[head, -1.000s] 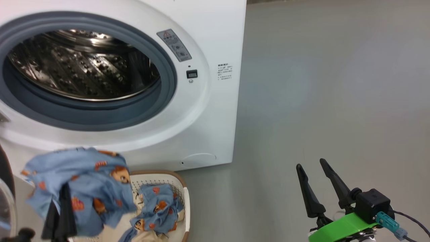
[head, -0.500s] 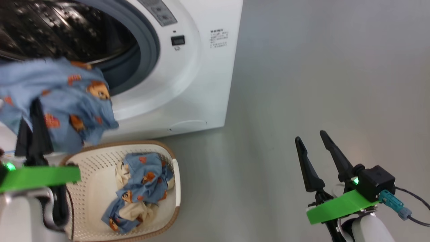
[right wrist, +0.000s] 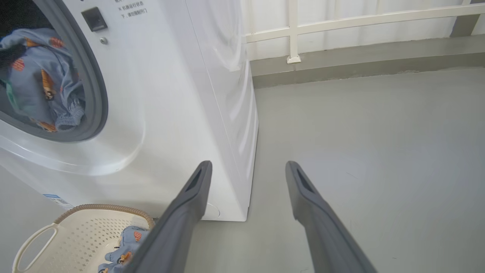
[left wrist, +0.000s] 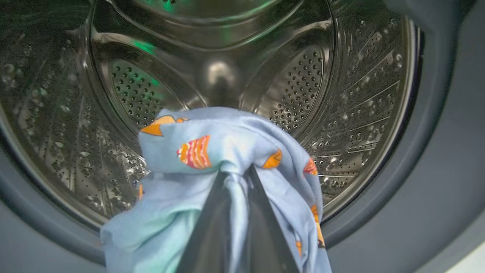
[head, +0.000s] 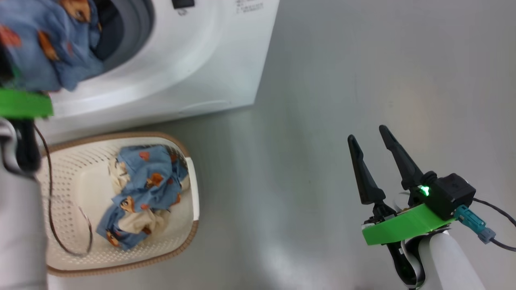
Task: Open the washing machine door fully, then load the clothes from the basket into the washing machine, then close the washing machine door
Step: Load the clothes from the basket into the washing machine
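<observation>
Clothes point(left wrist: 212, 151) pinched in L claw point(left wrist: 238, 171) | at drum mouth point(left wrist: 407, 94) | R claw point(head: 367, 133) spread

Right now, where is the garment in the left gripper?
The garment is pinched in the left gripper at the mouth of the drum; in the head view it shows at the upper left, above the basket.

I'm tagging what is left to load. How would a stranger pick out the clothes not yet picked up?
Find the big white washing machine; on the floor before it stands a cream perforated basket with a brown rim. The crumpled blue and cream clothes lying inside it are the ones, unlike the like-printed garment that the left gripper holds at the machine's opening.
</observation>
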